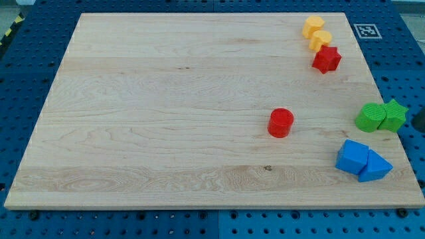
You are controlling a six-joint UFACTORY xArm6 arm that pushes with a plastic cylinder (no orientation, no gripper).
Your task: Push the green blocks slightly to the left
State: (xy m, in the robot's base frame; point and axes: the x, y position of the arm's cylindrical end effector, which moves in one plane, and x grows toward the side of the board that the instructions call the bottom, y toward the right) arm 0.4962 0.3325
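Observation:
Two green blocks sit touching at the board's right edge: a rounded green block and a green star to its right. A dark shape at the view's right edge, partly cut off, is my rod. My tip is just to the right of the green star, with a small gap between them.
A red cylinder lies left of the green blocks. A blue cube and a blue triangle touch below them. A red star and two yellow blocks cluster at the top right. The wooden board has a marker tag beside it.

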